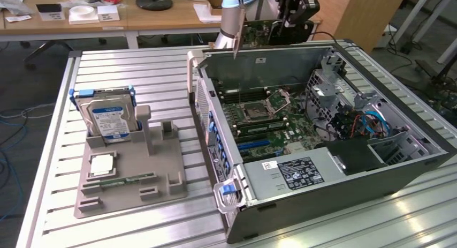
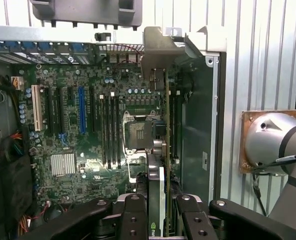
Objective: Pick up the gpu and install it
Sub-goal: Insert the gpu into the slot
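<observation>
Exterior view: gpu [image 1: 275,31] in tool [image 1: 291,22], label [image 1: 296,173] illegible

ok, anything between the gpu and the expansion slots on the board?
Nothing visible. The gripper holds the gpu edge-down above the open case, beside the CPU socket. The blue slot and its neighbours on the motherboard look bare, with no cable or card standing between.

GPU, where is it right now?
The gpu is clamped in the jaws, raised above the far wall of the open computer case, at the top centre of the exterior view. It is not yet seated on the motherboard.
</observation>
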Controlling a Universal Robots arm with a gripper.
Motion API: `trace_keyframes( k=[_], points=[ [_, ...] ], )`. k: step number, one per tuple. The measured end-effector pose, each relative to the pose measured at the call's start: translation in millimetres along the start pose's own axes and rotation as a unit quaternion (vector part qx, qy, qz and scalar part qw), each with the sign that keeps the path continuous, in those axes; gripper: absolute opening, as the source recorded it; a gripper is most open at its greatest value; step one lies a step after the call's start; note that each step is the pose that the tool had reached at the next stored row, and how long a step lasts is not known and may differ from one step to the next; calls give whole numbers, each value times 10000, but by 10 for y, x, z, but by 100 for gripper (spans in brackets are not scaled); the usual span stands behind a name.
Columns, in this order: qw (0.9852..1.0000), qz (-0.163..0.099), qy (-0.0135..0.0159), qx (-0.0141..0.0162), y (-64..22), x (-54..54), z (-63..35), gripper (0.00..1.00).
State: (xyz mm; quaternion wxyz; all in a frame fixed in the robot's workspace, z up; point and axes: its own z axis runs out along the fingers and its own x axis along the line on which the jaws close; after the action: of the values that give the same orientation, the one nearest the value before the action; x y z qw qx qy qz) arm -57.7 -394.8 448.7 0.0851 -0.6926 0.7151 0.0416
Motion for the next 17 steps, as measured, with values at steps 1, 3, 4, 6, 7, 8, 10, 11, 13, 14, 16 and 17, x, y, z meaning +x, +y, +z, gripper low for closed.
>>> trace_keyframes(
  k=[1,3,4,6,7,8,10,11,13,14,16,17],
  points=[
    [10000,0,0,0,1,5,19,27],
    [10000,0,0,0,3,12,54,27],
    [10000,0,0,0,4,15,72,27],
    [10000,0,0,0,6,22,107,27],
    [10000,0,0,0,7,25,124,27],
    [10000,0,0,0,8,27,132,27],
    [10000,0,0,0,8,27,132,27],
    [10000,0,0,0,8,27,132,27],
    [10000,0,-1,1,8,28,143,27],
    [10000,0,1,0,9,32,160,27],
    [10000,-1,8,0,11,38,194,27],
    [10000,-2,17,0,12,41,209,27]
  ],
)
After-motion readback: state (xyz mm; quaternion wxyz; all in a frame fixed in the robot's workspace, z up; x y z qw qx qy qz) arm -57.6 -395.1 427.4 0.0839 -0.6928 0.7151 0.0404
